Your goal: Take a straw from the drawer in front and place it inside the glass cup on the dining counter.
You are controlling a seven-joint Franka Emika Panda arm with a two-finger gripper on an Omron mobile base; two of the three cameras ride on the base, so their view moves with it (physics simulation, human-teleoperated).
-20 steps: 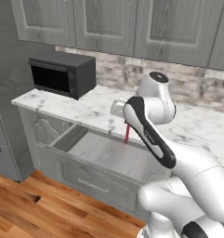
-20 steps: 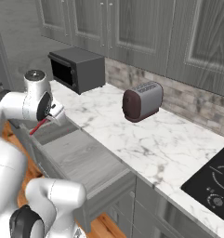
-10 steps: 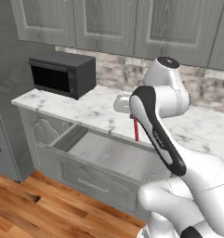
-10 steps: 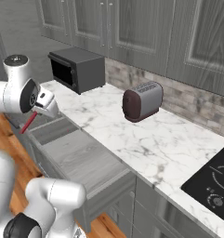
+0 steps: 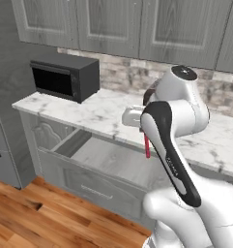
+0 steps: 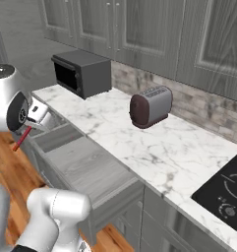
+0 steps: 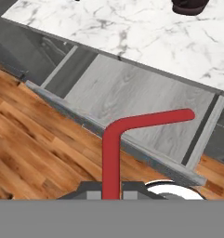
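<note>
My gripper (image 5: 146,131) is shut on the red straw (image 5: 147,147), which hangs down from it above the open drawer (image 5: 106,163). In the right base view the straw (image 6: 22,138) slants down and left from the gripper (image 6: 29,127), just off the drawer's (image 6: 86,168) left end. The hand view looks down along the bent straw (image 7: 111,153), rising from the gripper (image 7: 111,189), over the drawer's bare grey bottom (image 7: 136,100) and the wooden floor. The glass cup and the dining counter are out of view.
On the marble worktop (image 5: 104,114) behind the drawer stand a black microwave (image 5: 65,79) and a dark toaster (image 6: 150,106). A black cooktop (image 6: 225,195) lies at the far right. Grey wall cabinets hang above. The drawer front juts out over the wooden floor (image 7: 34,139).
The arm has swung round with the straw still gripped, carrying it back from over the drawer toward the robot's own side; the elbow has come forward. The drawer stays open.
</note>
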